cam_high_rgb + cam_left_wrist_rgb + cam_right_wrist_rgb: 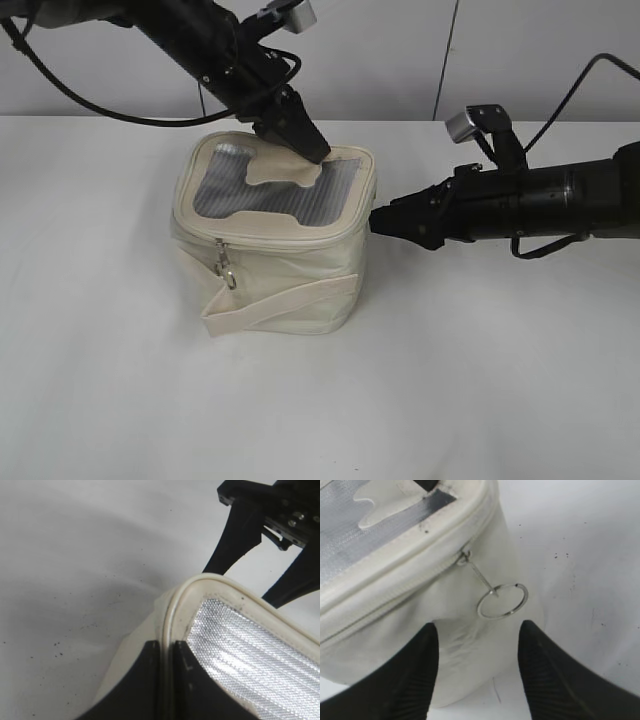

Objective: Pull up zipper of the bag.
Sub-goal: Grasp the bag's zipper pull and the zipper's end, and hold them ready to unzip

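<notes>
The cream bag (285, 275) stands on the table, its grey mesh lid facing up. The zipper (300, 238) runs round the lid's rim, and a silver pull (226, 266) hangs at the front left. My left gripper (308, 148) is shut on the lid's back rim; in the left wrist view its jaws (167, 650) pinch the cream piping beside the mesh of the bag (250, 655). My right gripper (375, 218) is open at the bag's right side. In the right wrist view its fingers (477, 632) straddle the bag's wall (470, 650) just below a pull with a ring (502, 600) on the zipper (405, 587).
A white table (480, 380) carries the bag. A cream strap band (280, 305) crosses the bag's front. A grey wall (520, 60) stands behind. The right arm's fingers also show in the left wrist view (240, 535), beyond the bag's corner.
</notes>
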Robot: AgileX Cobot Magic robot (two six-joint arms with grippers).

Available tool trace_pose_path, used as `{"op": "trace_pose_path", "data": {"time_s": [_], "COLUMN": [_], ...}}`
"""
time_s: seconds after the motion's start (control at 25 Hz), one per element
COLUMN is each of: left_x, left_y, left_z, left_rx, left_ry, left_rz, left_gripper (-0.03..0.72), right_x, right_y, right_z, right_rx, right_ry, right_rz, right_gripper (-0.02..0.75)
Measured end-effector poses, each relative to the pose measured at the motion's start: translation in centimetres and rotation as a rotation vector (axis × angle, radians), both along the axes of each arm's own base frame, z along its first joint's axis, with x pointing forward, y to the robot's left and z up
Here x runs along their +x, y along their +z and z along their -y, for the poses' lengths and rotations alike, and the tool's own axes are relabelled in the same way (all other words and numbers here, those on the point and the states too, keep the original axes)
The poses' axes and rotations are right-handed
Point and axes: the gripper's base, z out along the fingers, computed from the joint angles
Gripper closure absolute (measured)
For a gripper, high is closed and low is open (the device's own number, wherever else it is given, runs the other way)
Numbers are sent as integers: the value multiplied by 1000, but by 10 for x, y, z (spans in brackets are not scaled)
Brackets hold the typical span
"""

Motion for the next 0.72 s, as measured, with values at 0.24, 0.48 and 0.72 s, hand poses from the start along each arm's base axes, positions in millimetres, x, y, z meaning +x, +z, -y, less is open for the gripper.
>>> {"op": "trace_pose_path", "data": {"time_s": [0.24, 0.48, 0.72], "left_x": [0, 0, 0], "left_y": [0, 0, 0], "left_z": [0, 0, 0], "left_rx": [-1, -2, -3], "left_ry": [0, 1, 1], "left_rz": [0, -1, -1], "left_gripper": [638, 640, 640], "right_x": [2, 2, 12], "right_y": [1, -1, 4], "right_z": [-1, -7, -12], "right_rx": [-10, -60, -114], "right_ry": [-2, -6, -29], "right_rz": [9, 11, 51], "right_gripper": [328, 328, 328]}}
